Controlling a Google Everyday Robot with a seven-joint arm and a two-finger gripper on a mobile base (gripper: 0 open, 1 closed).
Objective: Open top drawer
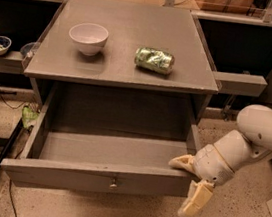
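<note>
Sticking way out from under the front edge of the table [136, 35], the top drawer [96, 178] is open. The gripper [177, 187] hangs below the table's front-right corner, at the drawer's right end, fingers spread wide, empty.

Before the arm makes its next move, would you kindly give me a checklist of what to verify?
1. Top drawer pulled well out: ok.
2. Gripper at the drawer's right front corner, fingers spread: ok.
3. Gripper free of the drawer front: cannot tell.
4. Knob unobstructed: ok.
5. Bowl and can on the cabinet top, away from the arm: ok.
</note>
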